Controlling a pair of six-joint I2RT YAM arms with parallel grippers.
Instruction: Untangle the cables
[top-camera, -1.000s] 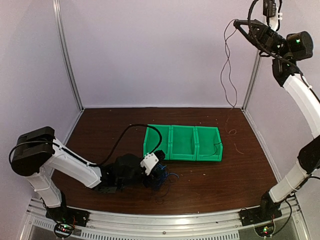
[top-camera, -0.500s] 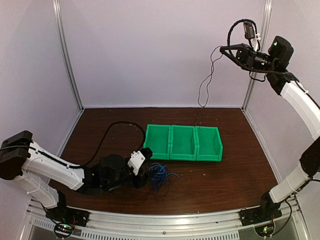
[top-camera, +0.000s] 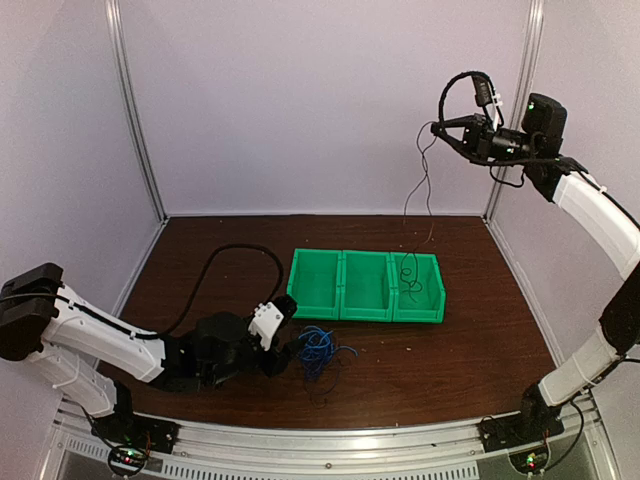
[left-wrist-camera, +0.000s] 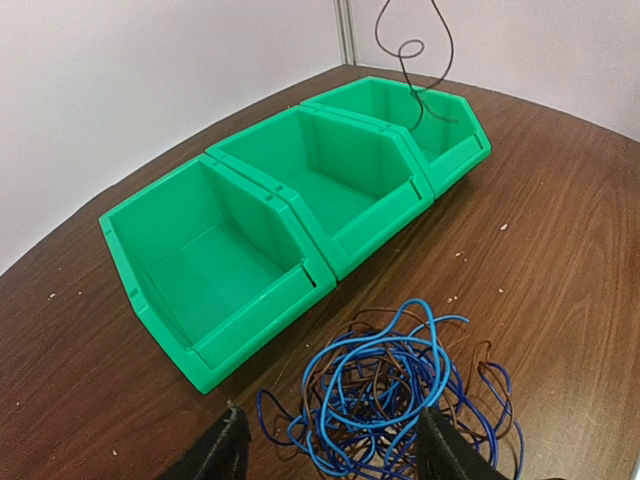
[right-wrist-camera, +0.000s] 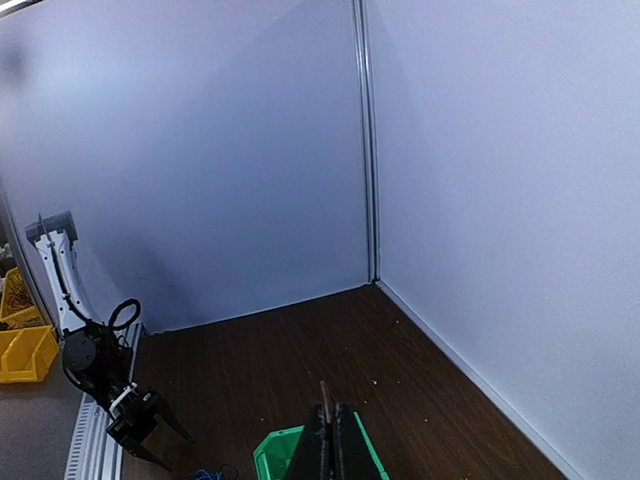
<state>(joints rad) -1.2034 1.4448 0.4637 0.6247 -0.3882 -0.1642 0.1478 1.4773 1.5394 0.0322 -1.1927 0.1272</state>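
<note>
A fist-sized tangle of blue and brown cables (top-camera: 318, 348) (left-wrist-camera: 400, 390) lies on the brown table in front of the left green bin. My left gripper (top-camera: 287, 352) (left-wrist-camera: 332, 428) is low at the tangle's near side and open. Its fingers (left-wrist-camera: 225, 455) flank the nearest loops without closing on any. My right gripper (top-camera: 437, 128) (right-wrist-camera: 333, 412) is high at the back right, shut on one thin dark cable (top-camera: 406, 220) (left-wrist-camera: 407, 90). That cable hangs down in loops, and its lower end reaches into the right bin (top-camera: 432, 287). A short brown end (right-wrist-camera: 325, 392) sticks out past the shut fingertips.
Three green bins (top-camera: 340, 290) (left-wrist-camera: 300, 180) stand joined in a row mid-table, the left and middle ones empty. Pale walls and metal posts (top-camera: 140, 110) close in the table. Small crumbs dot the wood. Yellow bins (right-wrist-camera: 25, 350) sit outside the cell.
My right gripper came down and leftward with the hanging cable, whose lower end now dips into the right bin. My left gripper drew back from the tangle and opened wider.
</note>
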